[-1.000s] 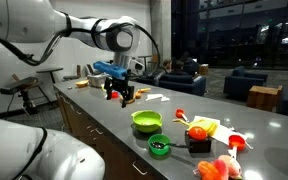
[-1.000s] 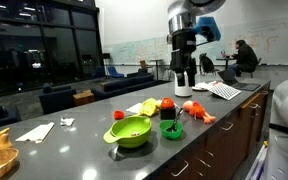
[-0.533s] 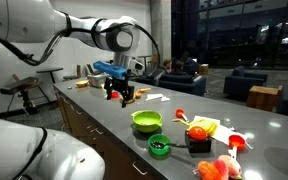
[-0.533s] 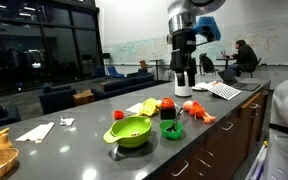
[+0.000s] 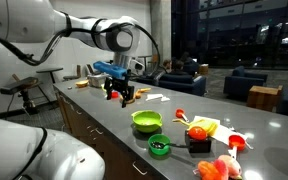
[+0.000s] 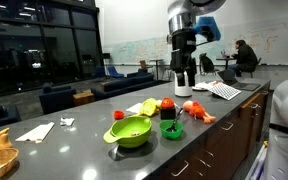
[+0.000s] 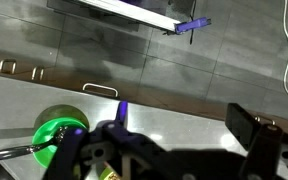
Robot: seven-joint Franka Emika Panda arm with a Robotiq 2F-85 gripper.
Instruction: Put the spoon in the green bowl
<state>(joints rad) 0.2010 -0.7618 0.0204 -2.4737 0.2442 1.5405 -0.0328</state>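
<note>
Over counter (image 5: 109,110): tool (image 5: 121,96) hangs, fingers spread, apart from green bowl (image 5: 146,121).

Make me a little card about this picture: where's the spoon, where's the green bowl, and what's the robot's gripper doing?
spoon: in the wrist view, one end seems to lie in the green bowl, with the handle sticking out over the rim
green bowl: sits on the dark counter, next to a larger lime-green bowl
gripper: open, holding nothing, up above the counter and away from the bowl
job: looks done
</note>
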